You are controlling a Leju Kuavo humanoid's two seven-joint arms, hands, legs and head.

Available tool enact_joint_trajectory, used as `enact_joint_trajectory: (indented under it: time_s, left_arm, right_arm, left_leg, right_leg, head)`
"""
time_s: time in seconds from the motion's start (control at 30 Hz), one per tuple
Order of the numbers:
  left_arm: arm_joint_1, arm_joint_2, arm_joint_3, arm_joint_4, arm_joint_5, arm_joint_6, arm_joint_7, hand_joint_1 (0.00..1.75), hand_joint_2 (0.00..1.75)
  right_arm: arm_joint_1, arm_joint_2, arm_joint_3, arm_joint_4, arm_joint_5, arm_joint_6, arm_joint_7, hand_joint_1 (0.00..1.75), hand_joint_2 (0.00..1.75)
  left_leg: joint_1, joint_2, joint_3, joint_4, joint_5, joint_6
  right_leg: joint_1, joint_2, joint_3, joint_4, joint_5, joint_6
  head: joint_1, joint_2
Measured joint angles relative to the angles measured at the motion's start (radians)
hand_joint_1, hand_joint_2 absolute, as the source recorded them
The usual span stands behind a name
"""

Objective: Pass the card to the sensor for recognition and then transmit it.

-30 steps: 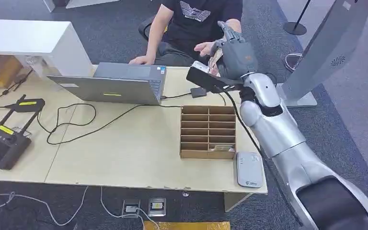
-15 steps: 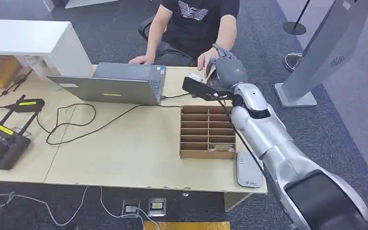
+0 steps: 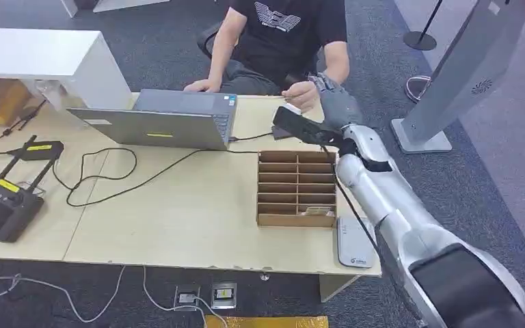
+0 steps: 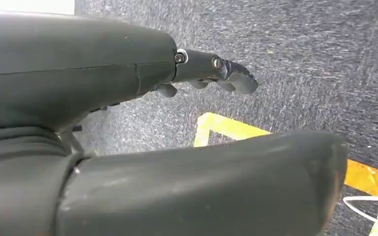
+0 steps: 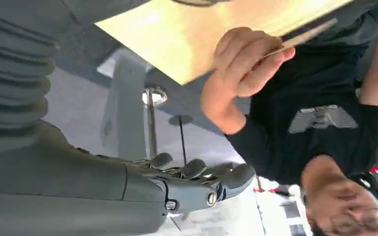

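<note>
My right robot hand (image 3: 333,104) was stretched out over the far edge of the surface (image 3: 178,219), close to the person's hand (image 3: 302,93). From my head I could not tell what my fingers were doing there. The camera at my right wrist showed more: my right robot hand (image 5: 197,184) had its fingers a little apart and nothing in them, and the person's hand (image 5: 241,69) was pinching the card (image 5: 307,33) by its thin edge, apart from my fingers. My left robot hand (image 4: 211,73) hung over the grey carpet (image 4: 300,59) with its fingers open and nothing in them. From my head I counted one person (image 3: 280,34), one laptop (image 3: 171,119), one brown box of slots (image 3: 297,188), one flat grey sensor (image 3: 354,240) just beside that box, and one black box with sticks (image 3: 3,201) at the left end.
</note>
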Motion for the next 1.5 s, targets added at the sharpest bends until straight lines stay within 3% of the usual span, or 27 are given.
enact_joint_trajectory:
  time_s: [0.1, 0.2, 0.43, 0.47, 0.63, 0.77, 0.93, 1.07, 1.13, 1.27, 1.5]
  left_arm:
    - [0.007, 0.0, 0.0, 0.0, 0.025, 0.004, 0.015, 0.0, 0.0]
    - [0.012, -0.001, 0.0, 0.0, 0.043, 0.012, 0.024, 0.0, 0.0]
    - [0.021, -0.008, 0.0, 0.0, 0.073, 0.041, 0.024, 0.0, 0.0]
    - [0.022, -0.008, 0.0, 0.0, 0.074, 0.044, 0.024, 0.0, 0.0]
    - [0.017, -0.014, 0.001, 0.0, 0.087, 0.049, 0.024, 0.0, 0.0]
    - [0.014, -0.026, 0.002, 0.0, 0.109, 0.075, 0.018, 0.0, 0.0]
    - [0.009, -0.037, 0.002, 0.0, 0.114, 0.092, 0.024, 0.0, 0.0]
    - [0.007, -0.042, 0.002, 0.0, 0.11, 0.092, 0.033, 0.0, 0.0]
    - [0.006, -0.044, 0.002, 0.0, 0.106, 0.088, 0.033, 0.0, 0.0]
    - [0.005, -0.046, 0.002, 0.0, 0.097, 0.087, 0.033, 0.0, 0.0]
    - [0.004, -0.046, 0.002, 0.0, 0.09, 0.08, 0.03, 0.0, 0.0]
  right_arm:
    - [0.057, -0.076, -0.023, -0.106, -0.12, 0.071, 0.073, 0.0, 0.0]
    - [0.113, -0.148, -0.063, -0.217, -0.208, 0.091, 0.146, 0.0, 0.0]
    - [0.368, -0.426, -0.189, -0.615, -0.251, 0.135, 0.308, 0.0, 0.0]
    - [0.396, -0.452, -0.201, -0.658, -0.243, 0.138, 0.322, 0.0, 1.75]
    - [0.539, -0.551, -0.216, -0.906, -0.162, 0.171, 0.38, 0.0, 1.75]
    - [0.593, -0.569, -0.188, -1.015, -0.079, 0.164, 0.37, 0.0, 1.75]
    - [0.626, -0.561, -0.085, -1.071, 0.012, 0.153, 0.362, 0.0, 1.75]
    - [0.662, -0.547, -0.011, -1.091, 0.066, 0.155, 0.414, 0.0, 1.75]
    - [0.683, -0.542, 0.022, -1.099, 0.06, 0.155, 0.402, 0.0, 1.75]
    - [0.683, -0.547, 0.052, -1.098, 0.029, 0.153, 0.352, 0.0, 1.75]
    - [0.696, -0.568, 0.084, -1.101, 0.013, 0.159, 0.378, 0.0, 1.75]
  left_leg:
    - [0.0, -0.001, 0.0, 0.0, 0.0, 0.0]
    - [0.0, 0.001, 0.001, 0.001, -0.001, 0.001]
    - [0.0, 0.001, 0.002, 0.001, -0.003, 0.002]
    - [0.0, 0.004, 0.003, 0.001, -0.005, 0.003]
    - [0.001, 0.006, 0.005, 0.001, -0.006, 0.003]
    - [0.002, 0.006, 0.005, 0.0, -0.005, 0.002]
    - [0.002, 0.005, 0.004, 0.0, -0.005, 0.002]
    - [0.002, 0.005, 0.004, 0.0, -0.005, 0.002]
    - [0.002, 0.005, 0.003, 0.0, -0.005, 0.002]
    - [0.002, 0.005, 0.004, 0.0, -0.005, 0.002]
    - [0.002, 0.005, 0.004, 0.0, -0.005, 0.002]
  right_leg:
    - [0.0, -0.001, 0.001, -0.001, 0.0, 0.0]
    - [0.0, 0.001, 0.0, -0.002, 0.001, 0.0]
    - [0.0, 0.0, 0.005, -0.005, 0.0, 0.0]
    - [0.0, 0.002, 0.005, -0.005, 0.0, 0.0]
    - [0.001, 0.004, 0.006, -0.005, 0.0, 0.0]
    - [0.002, 0.005, 0.006, -0.005, 0.0, 0.0]
    - [0.002, 0.004, 0.007, -0.005, 0.0, 0.0]
    - [0.002, 0.003, 0.007, -0.005, 0.0, 0.0]
    - [0.002, 0.003, 0.007, -0.005, 0.0, 0.0]
    - [0.002, 0.004, 0.006, -0.005, 0.0, 0.0]
    - [0.002, 0.004, 0.006, -0.005, 0.0, 0.0]
  head:
    - [0.0, 0.0]
    - [0.001, 0.0]
    - [0.0, 0.0]
    - [0.001, 0.0]
    - [0.0, 0.0]
    - [0.0, 0.0]
    - [0.0, 0.0]
    - [0.0, 0.0]
    - [0.0, 0.0]
    - [0.0, 0.0]
    - [0.0, 0.0]
